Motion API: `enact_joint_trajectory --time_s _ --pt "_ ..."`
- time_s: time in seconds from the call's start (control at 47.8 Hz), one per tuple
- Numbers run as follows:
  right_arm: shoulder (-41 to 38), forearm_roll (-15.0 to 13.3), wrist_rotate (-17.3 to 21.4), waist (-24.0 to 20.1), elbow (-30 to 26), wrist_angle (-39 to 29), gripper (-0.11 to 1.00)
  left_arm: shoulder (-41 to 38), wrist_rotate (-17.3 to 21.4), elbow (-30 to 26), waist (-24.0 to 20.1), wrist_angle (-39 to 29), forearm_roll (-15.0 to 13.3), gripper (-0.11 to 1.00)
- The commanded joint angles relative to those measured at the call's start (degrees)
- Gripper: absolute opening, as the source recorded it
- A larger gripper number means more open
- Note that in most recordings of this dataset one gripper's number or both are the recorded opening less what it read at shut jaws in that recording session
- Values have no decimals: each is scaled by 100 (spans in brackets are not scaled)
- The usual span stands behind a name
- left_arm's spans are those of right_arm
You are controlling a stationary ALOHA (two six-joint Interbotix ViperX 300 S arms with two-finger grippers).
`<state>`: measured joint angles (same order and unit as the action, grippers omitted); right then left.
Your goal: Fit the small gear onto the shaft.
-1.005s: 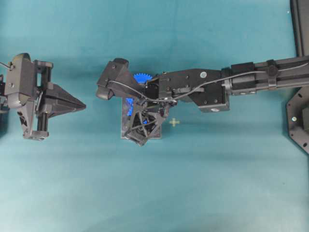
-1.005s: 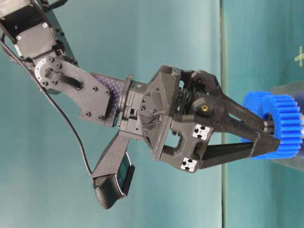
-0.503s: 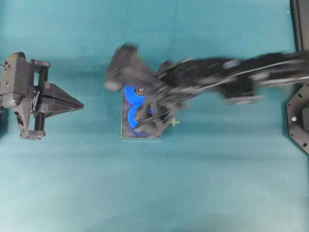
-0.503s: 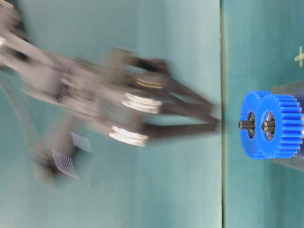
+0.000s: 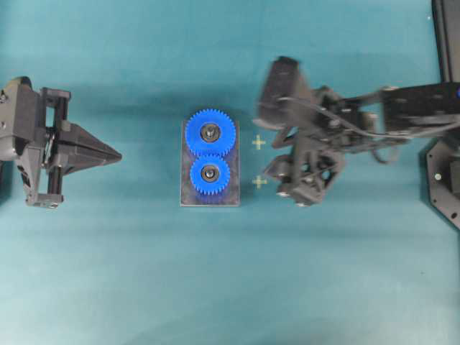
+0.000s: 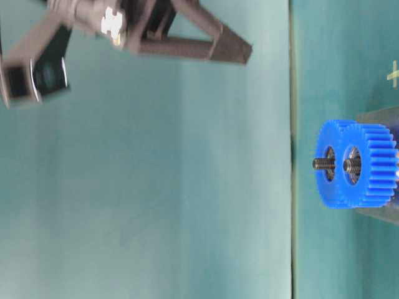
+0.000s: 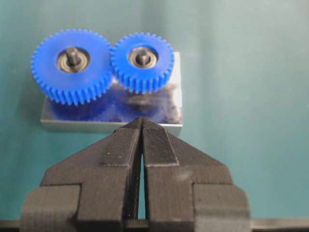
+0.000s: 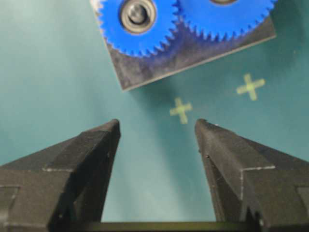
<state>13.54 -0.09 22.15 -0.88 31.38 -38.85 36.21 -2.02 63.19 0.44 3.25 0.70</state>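
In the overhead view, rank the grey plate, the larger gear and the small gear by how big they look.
1. the grey plate, largest though mostly covered by the gears
2. the larger gear
3. the small gear, smallest, seated on the shaft

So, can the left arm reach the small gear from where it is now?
Probably yes: nothing lies between the left gripper and the small gear, though its jaws are shut.
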Motion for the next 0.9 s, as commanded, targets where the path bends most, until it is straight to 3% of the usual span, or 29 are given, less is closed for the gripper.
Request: enact_joint_trajectory --time_s 0.0,0.565,0.879 --pt "308 -26 9 -18 176 290 67 53 26 -70 18 53 18 0" --pt "923 -571 0 -9 1063 1063 67 114 26 18 97 352 18 0" --pt "1002 -580 26 18 1283 1354 67 141 105 -26 97 352 18 0"
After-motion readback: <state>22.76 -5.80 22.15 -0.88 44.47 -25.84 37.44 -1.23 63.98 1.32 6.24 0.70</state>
